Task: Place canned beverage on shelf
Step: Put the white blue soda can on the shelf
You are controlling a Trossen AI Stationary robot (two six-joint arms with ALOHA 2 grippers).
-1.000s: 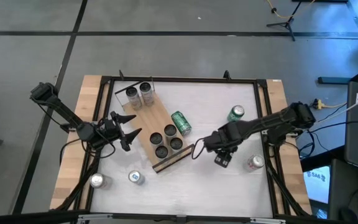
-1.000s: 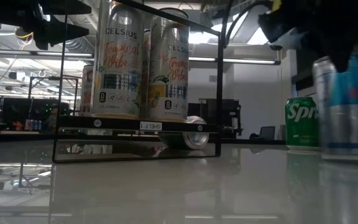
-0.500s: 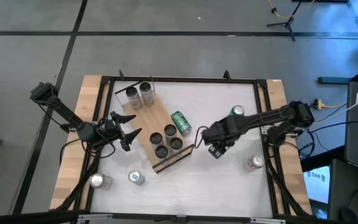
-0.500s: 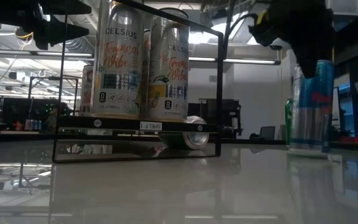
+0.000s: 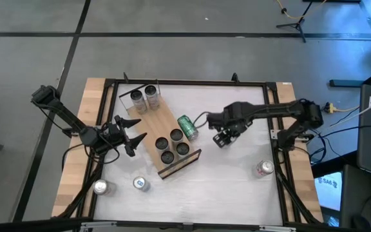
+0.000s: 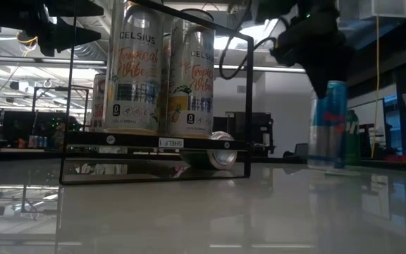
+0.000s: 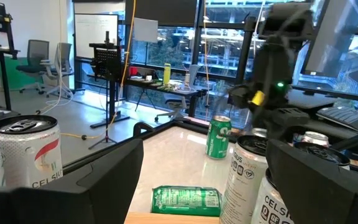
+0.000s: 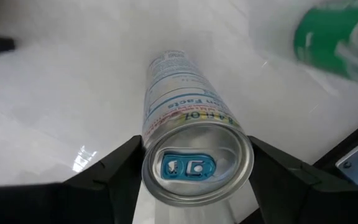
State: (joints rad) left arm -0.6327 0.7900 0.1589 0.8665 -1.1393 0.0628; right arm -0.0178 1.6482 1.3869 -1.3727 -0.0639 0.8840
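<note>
With right hand [image 8: 194, 163] clamped on the slim can [image 8: 191, 134], I hold it upright for the shelf [image 5: 172, 145]; left hand [image 5: 133, 132] waits open.

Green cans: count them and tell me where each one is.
2. One green can lies on its side beside the shelf; the other stands upright on the table farther right. More may be hidden.

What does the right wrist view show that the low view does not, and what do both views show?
Only the right wrist view shows the top of the slim can, with its blue tab, between the jaws of the right gripper. Only the low view shows the shelf with two Celsius cans standing on it, and a green can lying behind it. Both views show the held slim can and a standing green Sprite can near it.
</note>
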